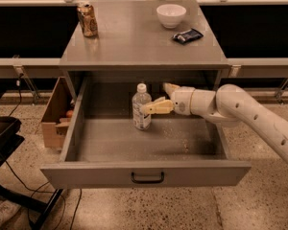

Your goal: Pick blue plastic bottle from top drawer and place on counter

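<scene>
The blue plastic bottle [141, 107], clear with a white cap and white label, stands upright at the back middle of the open top drawer [144, 172]. My gripper [155, 98] reaches into the drawer from the right on a white arm and is open. Its near yellowish finger [156, 108] lies against the bottle's right side. The far finger [170, 87] sits behind and to the right of the bottle, apart from it. The grey counter [134, 42] lies above the drawer.
On the counter stand a brown-gold can [88, 19] at the back left, a white bowl [171, 15] at the back right and a dark packet [187, 35] beside it. A cardboard box [55, 116] sits on the floor left of the drawer. A black stand [2, 138] is at far left.
</scene>
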